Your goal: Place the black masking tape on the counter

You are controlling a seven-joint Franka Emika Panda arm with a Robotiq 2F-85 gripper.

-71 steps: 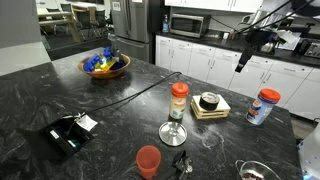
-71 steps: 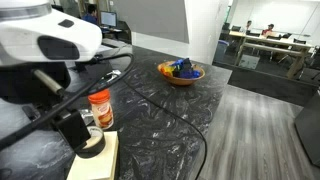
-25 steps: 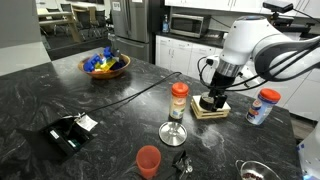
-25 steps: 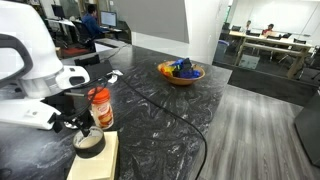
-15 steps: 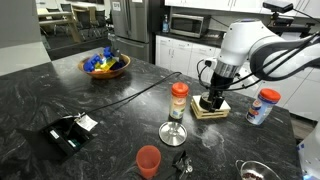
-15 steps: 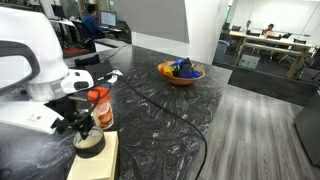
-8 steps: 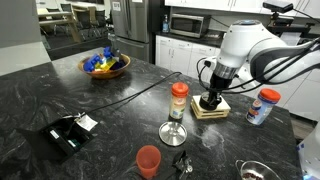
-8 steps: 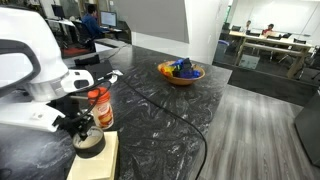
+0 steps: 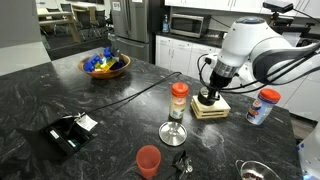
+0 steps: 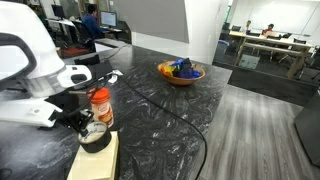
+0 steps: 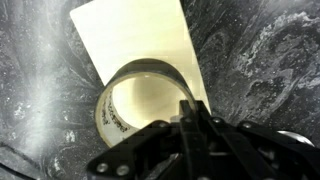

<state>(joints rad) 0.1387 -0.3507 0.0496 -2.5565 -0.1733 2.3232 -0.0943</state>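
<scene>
The arm (image 9: pixel 250 45) arches over and points its wrist straight down above the tan block (image 11: pixel 135 35). The gripper (image 9: pixel 208 97) pinches the wall of the black masking tape (image 11: pixel 108 112), jaws narrow. The tape is over the block; whether it touches the block I cannot tell. The spice jar (image 9: pixel 179 101) stands just beside the block, on the counter (image 9: pixel 90 110).

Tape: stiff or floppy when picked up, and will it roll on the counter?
The tape is a squat wound ring with a hollow core, so it is probably stiff and light. Laid flat it should sit stable. Set on edge on the glossy counter, it could well roll.
</scene>
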